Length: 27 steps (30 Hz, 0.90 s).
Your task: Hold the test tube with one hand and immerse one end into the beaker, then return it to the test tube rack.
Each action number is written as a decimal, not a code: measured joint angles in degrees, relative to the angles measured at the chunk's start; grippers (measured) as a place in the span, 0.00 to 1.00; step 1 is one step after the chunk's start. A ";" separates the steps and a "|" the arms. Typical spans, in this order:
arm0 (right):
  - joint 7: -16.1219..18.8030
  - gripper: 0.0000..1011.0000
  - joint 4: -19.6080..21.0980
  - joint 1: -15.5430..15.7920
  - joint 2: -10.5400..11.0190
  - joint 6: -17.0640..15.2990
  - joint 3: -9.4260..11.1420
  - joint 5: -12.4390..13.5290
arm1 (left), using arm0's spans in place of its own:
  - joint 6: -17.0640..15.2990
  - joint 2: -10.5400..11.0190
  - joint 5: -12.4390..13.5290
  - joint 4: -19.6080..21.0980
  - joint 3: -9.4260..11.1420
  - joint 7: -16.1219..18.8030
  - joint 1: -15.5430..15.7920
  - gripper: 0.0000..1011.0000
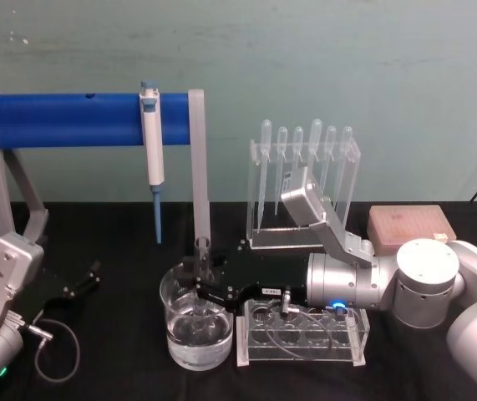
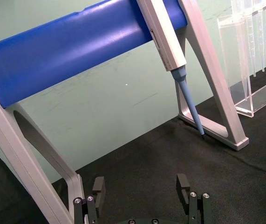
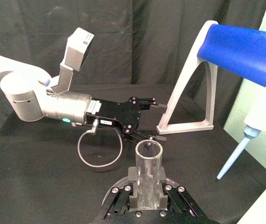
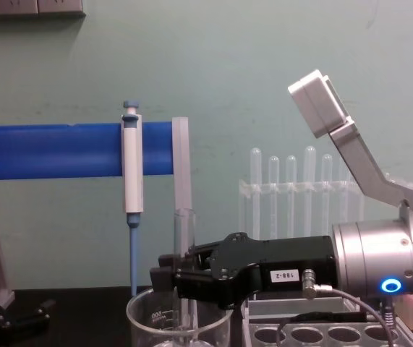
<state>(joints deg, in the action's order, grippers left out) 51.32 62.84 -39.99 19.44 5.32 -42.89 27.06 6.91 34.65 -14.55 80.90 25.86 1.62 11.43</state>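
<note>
The left claw point(image 2: 141, 186) is parked low over the black surface at the robot's left with its jaws spread wide and nothing between them. To its right stands the beaker point(image 1: 174, 330), with some clear liquid in the bottom. The test tube point(image 4: 184, 231) stands upright in it, open rim up and lower end below the beaker's rim. The right claw point(image 4: 173, 278) grips it at about mid-length, reaching in from the right. Just right of the beaker sits the test tube rack point(image 1: 301, 357), its holes open.

The tube is probably light, stiff, smooth and breakable. A modest squeeze on the straight wall, well below the rim, should suit it. It should stay vertical so it does not knock the beaker's lip.

The chest view shows from the side how deep the tube sits. The right wrist view looks down its open mouth and shows a jaw pressed to each side. The head view shows how close the rack is.
</note>
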 joint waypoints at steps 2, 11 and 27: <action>0.04 0.22 -0.21 0.10 -0.12 0.12 0.11 -0.03 | 0.00 0.00 0.00 0.00 0.00 0.00 0.00 0.99; 0.13 0.22 -0.67 0.40 -0.38 0.33 0.50 -0.02 | 0.00 0.00 0.00 0.00 0.00 0.00 0.00 0.99; 0.22 0.22 -0.65 0.36 -0.33 0.33 0.41 0.03 | 0.00 0.00 0.00 0.00 0.00 0.00 0.00 0.99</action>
<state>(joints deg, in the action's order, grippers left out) 51.54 62.19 -39.63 19.11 5.65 -42.48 27.09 6.91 34.64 -14.55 80.90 25.86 1.62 11.43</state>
